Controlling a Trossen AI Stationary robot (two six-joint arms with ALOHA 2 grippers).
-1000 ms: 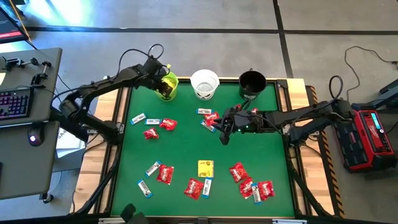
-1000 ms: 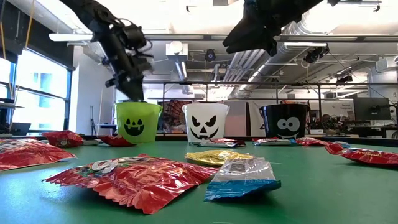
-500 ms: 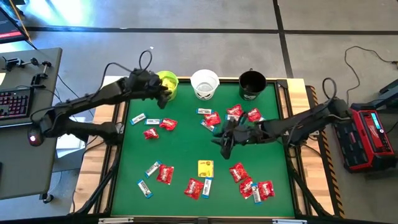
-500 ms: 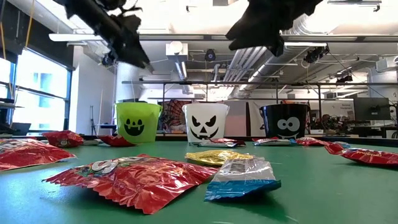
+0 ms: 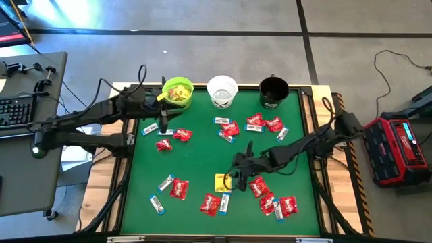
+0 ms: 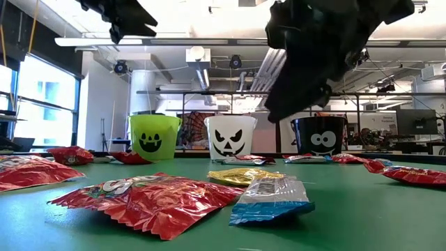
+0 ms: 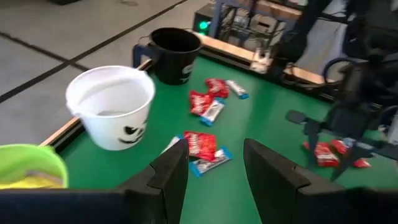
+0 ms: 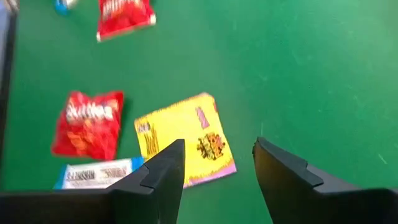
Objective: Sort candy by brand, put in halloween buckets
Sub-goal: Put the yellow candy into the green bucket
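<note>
- Green felt covers the bench [image 5: 202,158]; lime green bucket [image 5: 178,92], white bucket [image 5: 222,90] and black bucket [image 5: 273,91] stand along its far edge, candy scattered in front
- left gripper [image 5: 163,121] hovers beside the lime green bucket, fingers [image 7: 171,177] apart, empty
- yellow packet [image 5: 223,182] lies flat near the middle, long axis running near-to-far
- right gripper [image 5: 237,177] hangs just over it, fingers [image 8: 158,174] spread, holding nothing

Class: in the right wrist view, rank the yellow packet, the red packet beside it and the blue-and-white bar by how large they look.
1. yellow packet
2. red packet
3. blue-and-white bar, though the gripper's fingers hide part of it.
</note>
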